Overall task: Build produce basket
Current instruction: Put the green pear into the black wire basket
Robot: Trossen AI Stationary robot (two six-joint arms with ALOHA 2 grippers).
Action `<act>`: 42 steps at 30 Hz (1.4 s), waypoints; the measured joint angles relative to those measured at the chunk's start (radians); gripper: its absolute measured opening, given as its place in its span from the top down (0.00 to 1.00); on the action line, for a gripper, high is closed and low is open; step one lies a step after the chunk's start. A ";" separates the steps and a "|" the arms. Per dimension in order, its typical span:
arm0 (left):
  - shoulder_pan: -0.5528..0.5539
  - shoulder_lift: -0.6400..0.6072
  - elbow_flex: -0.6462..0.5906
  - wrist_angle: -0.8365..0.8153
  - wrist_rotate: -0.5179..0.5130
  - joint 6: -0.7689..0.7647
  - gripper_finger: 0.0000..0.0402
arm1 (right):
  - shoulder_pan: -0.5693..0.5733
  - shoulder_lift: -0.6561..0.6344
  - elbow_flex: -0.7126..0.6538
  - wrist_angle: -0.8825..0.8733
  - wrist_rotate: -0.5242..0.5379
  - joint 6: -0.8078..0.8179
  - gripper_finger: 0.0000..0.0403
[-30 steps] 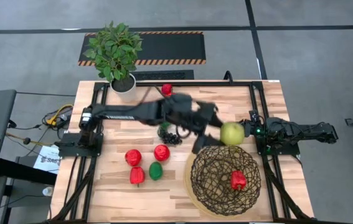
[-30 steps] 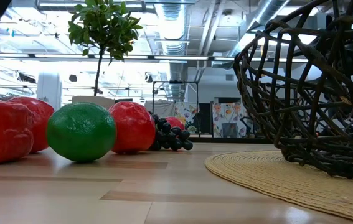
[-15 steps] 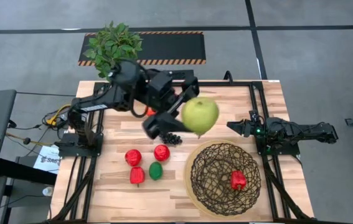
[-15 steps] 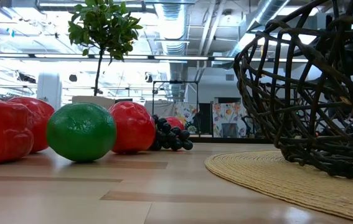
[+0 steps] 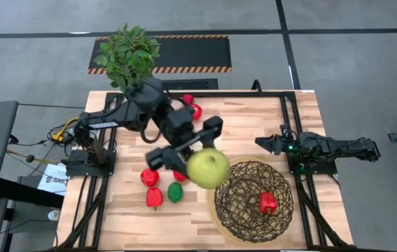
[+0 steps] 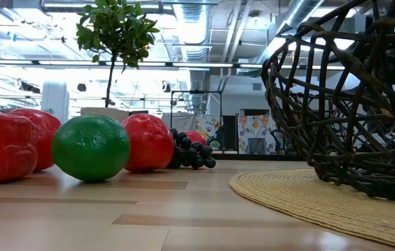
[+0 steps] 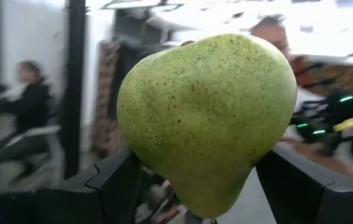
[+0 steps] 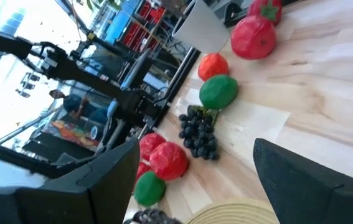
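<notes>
We saw the left arm bent at the elbow and reaching from its base on the left toward the middle of the tabletop, raised above the surface. The left hand gripped a green pear between its two dark fingers, one on each side of the fruit, the jaws about half spread around it. From above, the pear hung at the left edge of the basket, over its tan rim. Inside the basket lay one red pepper.

On the tabletop left of the basket sat a red apple, a second red pepper and a green lime, with dark grapes behind them. The right arm lay folded at the right edge, its hand low and pointing inward, with fingers spread apart and nothing between them.
</notes>
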 joint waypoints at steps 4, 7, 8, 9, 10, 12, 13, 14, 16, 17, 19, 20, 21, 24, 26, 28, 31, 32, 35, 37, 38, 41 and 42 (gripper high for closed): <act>-0.009 0.000 0.000 -0.181 -0.246 0.160 0.35 | 0.001 0.000 0.000 -0.001 -0.036 0.000 0.17; -0.024 0.001 -0.001 -0.267 -0.593 0.285 0.35 | 0.002 0.000 0.000 -0.001 -0.038 0.000 0.17; -0.030 0.001 -0.001 -0.272 -0.725 0.313 0.35 | 0.002 0.000 0.000 -0.001 -0.038 0.000 0.17; -0.038 0.002 -0.001 -0.273 -0.858 0.336 0.35 | 0.002 0.000 0.000 -0.001 -0.038 0.000 0.17; -0.048 0.005 0.000 -0.267 -0.991 0.350 0.35 | 0.002 0.000 0.000 -0.001 -0.038 0.001 0.17; -0.068 0.009 0.000 -0.268 -1.248 0.353 0.35 | 0.002 0.000 0.000 -0.001 -0.039 0.003 0.17; -0.075 0.011 0.000 -0.272 -1.353 0.348 0.35 | 0.002 0.000 0.000 -0.001 -0.039 0.006 0.17; -0.082 0.011 -0.001 -0.275 -1.443 0.345 0.35 | 0.002 0.000 0.000 -0.001 -0.039 0.010 0.17; -0.093 0.010 -0.001 -0.268 -1.551 0.348 0.35 | 0.002 0.000 0.000 -0.001 -0.039 0.011 0.17; -0.096 0.010 -0.001 -0.264 -1.577 0.353 0.35 | 0.002 0.000 0.000 -0.001 -0.039 0.012 0.17; -0.098 0.010 -0.001 -0.262 -1.568 0.352 0.35 | 0.002 0.000 0.000 -0.001 -0.039 0.022 0.17; -0.099 0.010 -0.001 -0.264 -1.530 0.344 0.35 | 0.002 0.000 0.000 -0.001 -0.039 0.029 0.17; -0.099 0.010 -0.001 -0.268 -1.465 0.338 0.35 | 0.002 0.000 0.000 -0.001 -0.039 0.033 0.17; -0.097 0.037 0.003 -0.267 -1.288 0.324 0.35 | 0.002 0.000 0.000 -0.001 -0.039 0.035 0.17; -0.097 0.076 0.000 -0.300 -1.218 0.318 0.35 | 0.002 0.000 0.000 -0.002 -0.039 0.035 0.17; -0.094 0.113 -0.003 -0.323 -1.158 0.305 0.35 | 0.002 0.001 0.000 0.000 -0.039 0.030 0.17; -0.093 0.181 -0.002 -0.323 -1.097 0.288 0.35 | 0.003 0.006 0.000 0.000 -0.039 0.030 0.17; -0.092 0.205 0.000 -0.318 -1.079 0.282 0.35 | 0.003 0.007 0.000 0.001 -0.039 0.030 0.17; -0.094 0.277 0.000 -0.314 -1.032 0.263 0.35 | 0.003 0.013 0.000 0.000 -0.038 0.030 0.17; -0.096 0.328 -0.001 -0.333 -1.019 0.258 0.35 | 0.002 0.014 0.000 0.000 -0.038 0.027 0.17; -0.097 0.354 -0.001 -0.322 -1.014 0.248 0.35 | 0.002 0.014 0.000 -0.001 -0.038 0.026 0.17; -0.097 0.422 -0.001 -0.316 -0.982 0.223 0.35 | 0.002 0.013 0.000 -0.001 -0.038 0.019 0.17; -0.097 0.442 -0.001 -0.313 -0.961 0.218 0.35 | 0.002 0.013 0.000 -0.001 -0.038 0.019 0.17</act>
